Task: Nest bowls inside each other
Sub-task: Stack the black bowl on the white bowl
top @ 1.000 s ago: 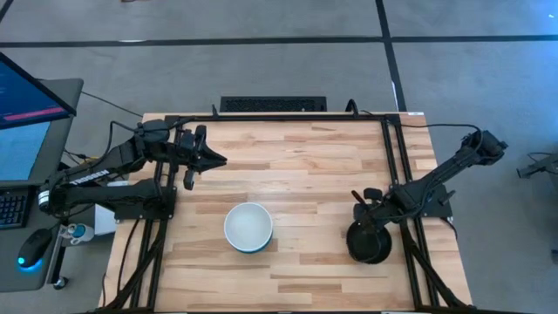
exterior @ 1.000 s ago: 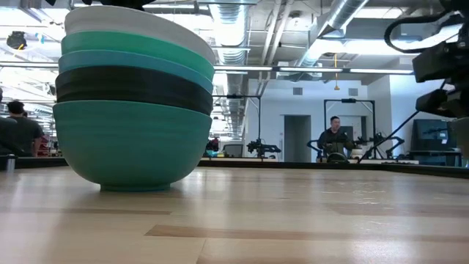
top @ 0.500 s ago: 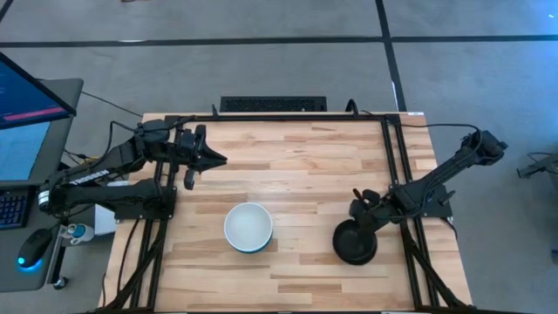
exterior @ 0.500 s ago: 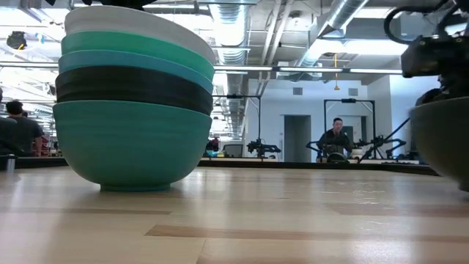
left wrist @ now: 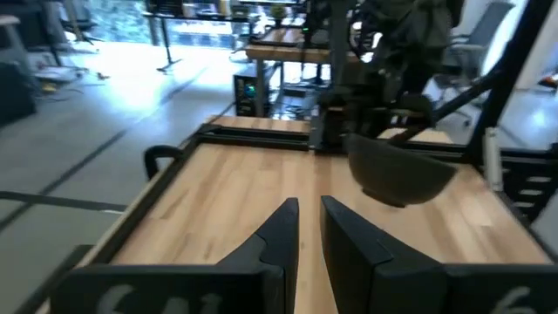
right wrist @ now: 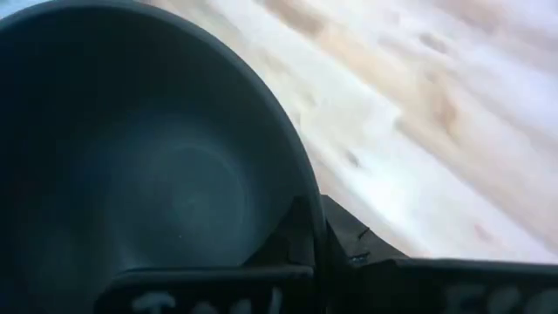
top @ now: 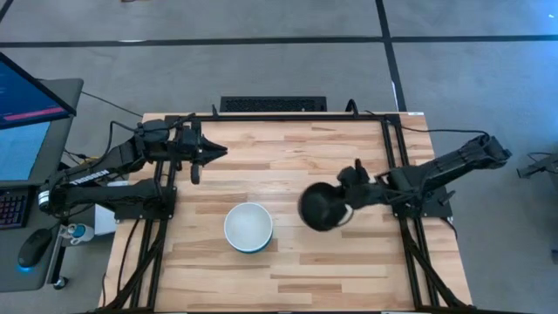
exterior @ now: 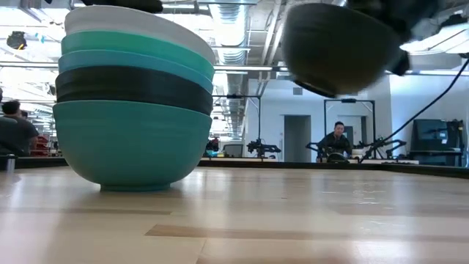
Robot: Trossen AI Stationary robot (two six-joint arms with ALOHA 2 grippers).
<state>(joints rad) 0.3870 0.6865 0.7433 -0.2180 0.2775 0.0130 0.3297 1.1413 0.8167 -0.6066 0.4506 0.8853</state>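
Observation:
Several bowls are nested in a stack [top: 248,227] near the table's middle, white on top and teal at the bottom [exterior: 132,139], resting on its base. A black bowl [top: 318,207] hangs in the air to the right of the stack, held by my right gripper [top: 343,208], which is shut on it. It also shows in the low view as the black bowl [exterior: 337,48] and in the left wrist view as the black bowl [left wrist: 401,170]. My left gripper [top: 222,151] waits over the far left of the table, its fingers [left wrist: 288,218] a narrow gap apart. My right gripper [right wrist: 316,235] holds the black bowl by its rim [right wrist: 301,187] on the side toward the table's right. One finger is inside the bowl and one outside. The fingers come at a slant from the table's right. The bowl is lifted clear of the table, opening up and slightly tilted.
Black frame rails run along the table's left, right and far edges [top: 392,157]. Bare wood lies between the stack and the held bowl. A monitor and mouse sit off the table's left side [top: 35,249]. A person sits far back in the room [exterior: 335,139].
My right gripper has lifted the black bowl off the table near the right edge. It has carried the bowl up and leftward toward the stack, staying shut on the rim. My left gripper has turned about its wrist in place.

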